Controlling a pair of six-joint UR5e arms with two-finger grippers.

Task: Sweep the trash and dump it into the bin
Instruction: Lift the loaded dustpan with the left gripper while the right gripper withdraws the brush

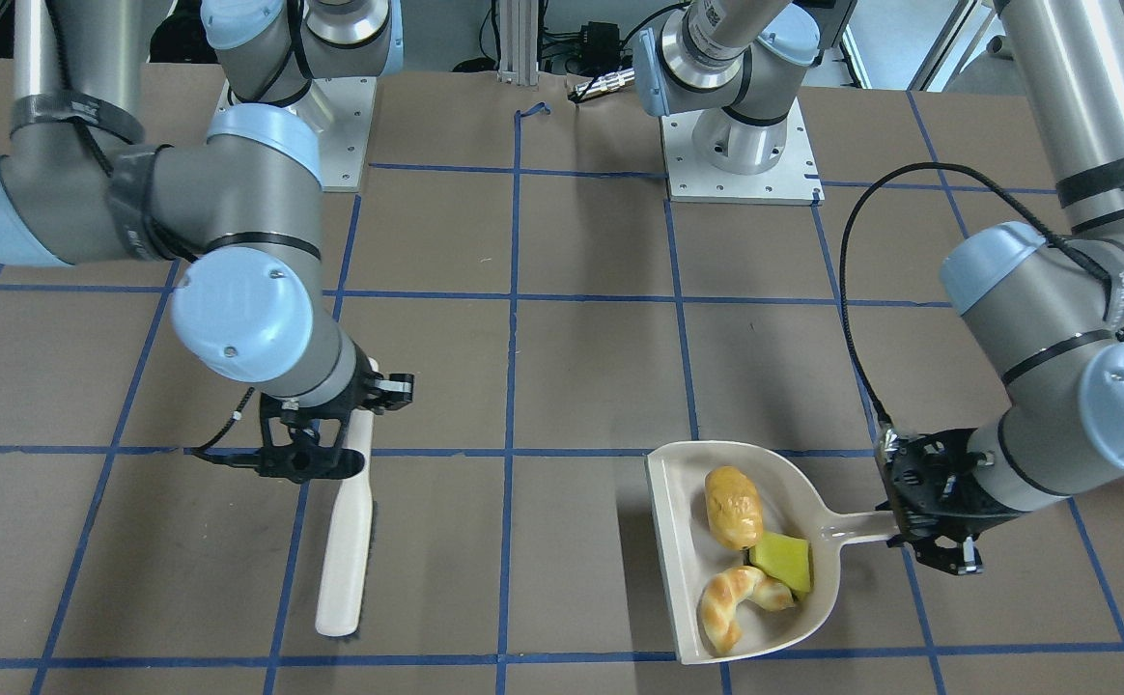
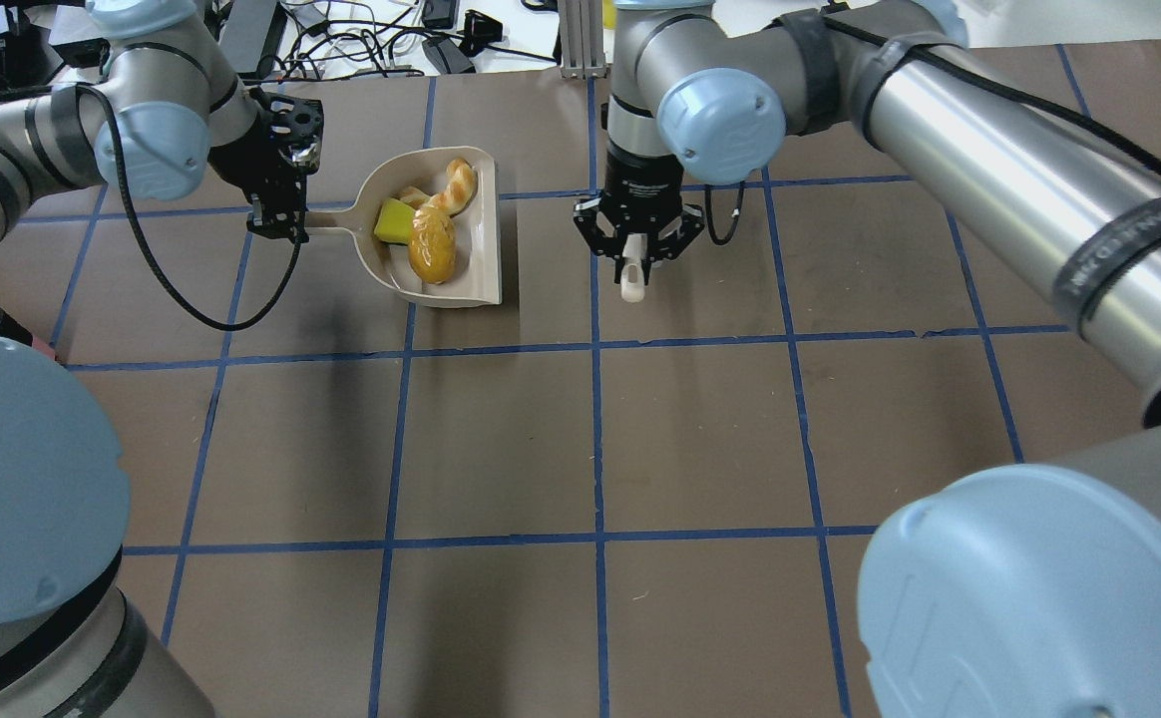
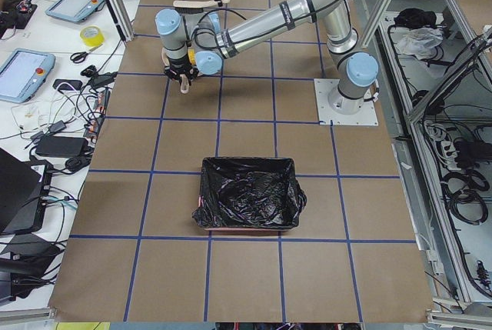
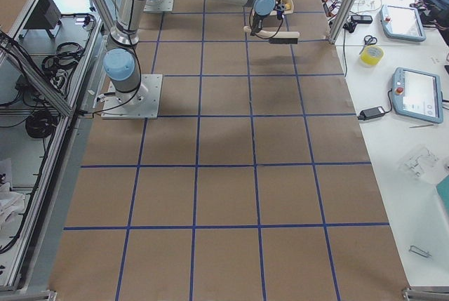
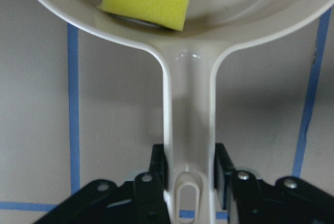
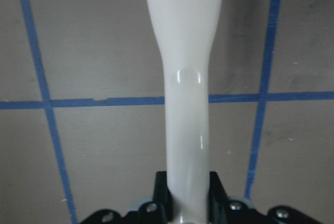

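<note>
Brown paper gridded in blue covers the counter (image 2: 700,439), and a white bench along its far side holds tablets (image 3: 77,3), a tape roll (image 3: 91,35) and loose cables. At the robot's left end sits the bin (image 3: 247,195), pink under its crinkled black bag, well apart from everything else. In the overhead view the left arm's big joint hides nearly all of it. Next comes the left claw (image 2: 276,224), clamped on the end of the dustpan (image 2: 486,239) handle, one finger on each side. All the trash lies in the pan. The sponge (image 2: 393,221) is nearest the handle. The potato (image 2: 432,255) is beside it, and the croissant (image 2: 453,185) curves along the other wall. Both touch the sponge. The pan's open lip faces the right claw (image 2: 632,257), which stands near, one blue line over. It is closed tight on the handle of the brush (image 1: 346,541), whose dark bristles point down at the table.
</note>
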